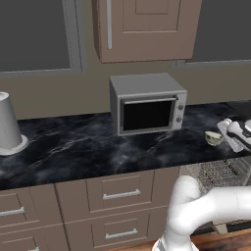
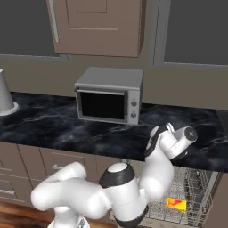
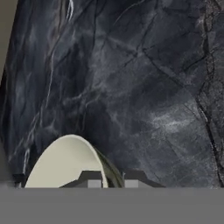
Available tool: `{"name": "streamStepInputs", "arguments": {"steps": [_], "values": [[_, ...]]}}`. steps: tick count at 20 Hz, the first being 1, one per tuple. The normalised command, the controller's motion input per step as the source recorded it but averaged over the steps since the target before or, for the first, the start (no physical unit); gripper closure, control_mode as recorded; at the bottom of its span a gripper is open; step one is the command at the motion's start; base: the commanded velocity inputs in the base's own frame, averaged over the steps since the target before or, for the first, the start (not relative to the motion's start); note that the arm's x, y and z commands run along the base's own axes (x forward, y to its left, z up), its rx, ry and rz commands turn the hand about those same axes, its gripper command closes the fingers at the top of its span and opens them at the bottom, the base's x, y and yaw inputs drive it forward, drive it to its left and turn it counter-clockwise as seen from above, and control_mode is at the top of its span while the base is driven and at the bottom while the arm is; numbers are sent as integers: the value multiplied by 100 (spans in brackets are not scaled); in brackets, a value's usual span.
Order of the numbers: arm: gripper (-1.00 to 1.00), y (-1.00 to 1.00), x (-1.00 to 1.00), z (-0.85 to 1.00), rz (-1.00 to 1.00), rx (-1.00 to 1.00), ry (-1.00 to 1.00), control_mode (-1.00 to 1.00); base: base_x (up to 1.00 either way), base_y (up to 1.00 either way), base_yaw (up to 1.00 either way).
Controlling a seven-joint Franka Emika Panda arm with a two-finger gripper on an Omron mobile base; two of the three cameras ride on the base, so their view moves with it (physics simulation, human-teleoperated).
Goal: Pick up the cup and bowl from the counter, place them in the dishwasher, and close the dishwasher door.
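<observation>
The cream-white bowl (image 1: 213,138) sits on the black counter (image 1: 73,147) right of the microwave. My gripper (image 1: 226,133) reaches it from the right. In the hand view the bowl (image 3: 61,166) lies at the lower left, and its rim runs between the two fingertips of the gripper (image 3: 111,179), which is shut on it. From the right base view the gripper (image 2: 154,139) hangs over the counter edge and hides the bowl. The yellow and red cup (image 2: 176,204) lies in the open dishwasher's wire rack (image 2: 193,185). The dishwasher door is out of view.
A grey microwave (image 1: 147,104) stands at the back of the counter, left of the bowl. A tall grey-white paper towel roll stands far left. Drawers with silver handles (image 1: 121,194) sit under the counter. The dishwasher rack (image 1: 215,171) lies below the bowl's spot.
</observation>
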Motion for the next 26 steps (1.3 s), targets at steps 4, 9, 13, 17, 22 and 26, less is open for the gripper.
{"name": "streamStepInputs", "arguments": {"steps": [4, 9, 13, 17, 22, 26], "values": [[100, 51, -35, -18, -3, -10, 0, -100, 0, 0, 0], [100, 16, -33, -21, -18, -15, 0, -100, 0, 0, 0], [100, -2, -29, -8, -28, -4, 0, -100, 0, 0, 0], [100, -40, -21, 0, -8, 8, 0, -100, 0, 0, 0], [100, -61, -34, 0, -2, 14, 0, -100, 0, 0, 0], [100, -49, -23, -1, 0, 1, 0, -100, 0, 0, 0]]}}
